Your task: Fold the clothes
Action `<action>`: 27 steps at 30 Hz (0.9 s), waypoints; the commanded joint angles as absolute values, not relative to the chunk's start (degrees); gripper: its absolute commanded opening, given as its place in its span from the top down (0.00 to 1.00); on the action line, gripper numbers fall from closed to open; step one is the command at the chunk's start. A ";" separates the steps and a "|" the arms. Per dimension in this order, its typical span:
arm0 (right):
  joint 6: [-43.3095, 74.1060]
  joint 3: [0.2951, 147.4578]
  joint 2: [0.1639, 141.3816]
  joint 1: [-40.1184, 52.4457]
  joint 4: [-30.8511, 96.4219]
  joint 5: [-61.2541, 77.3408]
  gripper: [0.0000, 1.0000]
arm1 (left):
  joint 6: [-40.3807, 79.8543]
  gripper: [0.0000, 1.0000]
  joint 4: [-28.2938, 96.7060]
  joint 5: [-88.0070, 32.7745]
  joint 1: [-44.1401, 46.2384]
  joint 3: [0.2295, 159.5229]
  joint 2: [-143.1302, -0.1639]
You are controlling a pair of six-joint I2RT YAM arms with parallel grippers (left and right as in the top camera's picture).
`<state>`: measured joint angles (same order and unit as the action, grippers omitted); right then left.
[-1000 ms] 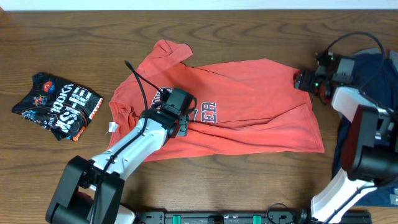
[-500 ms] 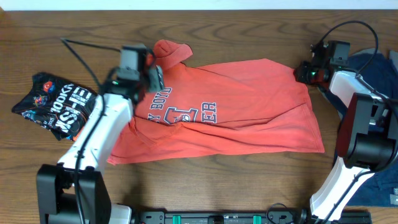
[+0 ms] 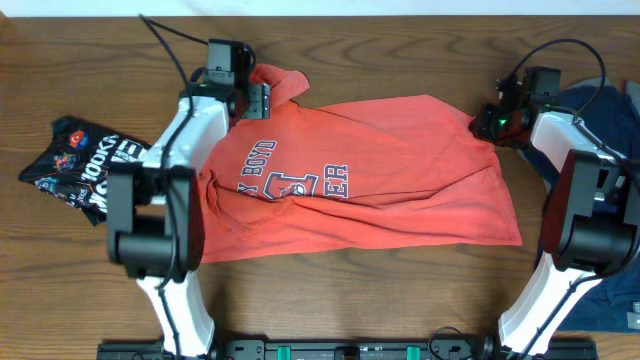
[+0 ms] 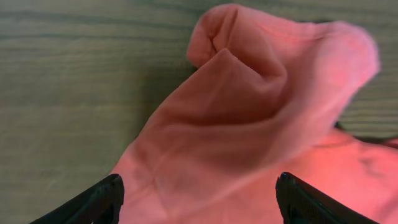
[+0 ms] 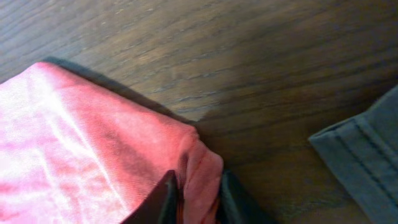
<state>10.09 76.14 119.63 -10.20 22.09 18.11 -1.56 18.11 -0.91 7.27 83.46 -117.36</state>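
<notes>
A coral-red T-shirt (image 3: 390, 170) with navy-and-white chest lettering lies spread across the middle of the table. My left gripper (image 3: 252, 98) hovers open over its bunched upper-left sleeve (image 4: 261, 93); in the left wrist view the left gripper (image 4: 199, 202) has its black fingertips (image 4: 102, 199) wide apart, with only fabric below them. My right gripper (image 3: 488, 122) is at the shirt's upper-right corner. In the right wrist view the right gripper (image 5: 198, 196) is shut on a raised fold of the red fabric (image 5: 202, 171). A black printed bag (image 3: 85, 170) lies crumpled at the left.
A navy garment (image 3: 600, 110) lies at the right edge, behind the right arm; its hem (image 5: 367, 162) shows close to the pinched corner. Black cables trail from both wrists. Bare wooden table (image 3: 330, 300) runs along the front.
My left arm swung from the shirt's lower-left area up to the upper-left sleeve and stands open. My right gripper closed on the shirt's upper-right corner.
</notes>
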 commanded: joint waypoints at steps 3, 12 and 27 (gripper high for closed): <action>10.24 76.01 120.77 -8.82 24.05 17.56 0.75 | -9.28 0.20 14.22 3.64 9.54 85.32 -120.46; 10.24 76.01 120.77 -8.82 25.19 16.88 0.74 | -9.43 0.25 10.09 4.56 9.85 85.32 -124.33; 10.26 76.01 120.77 -8.82 25.45 15.62 0.78 | -8.88 0.94 12.14 4.56 9.85 85.32 -123.11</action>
<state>10.02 76.77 119.61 -10.20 24.40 18.13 -9.04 11.16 3.62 10.15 84.12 -123.90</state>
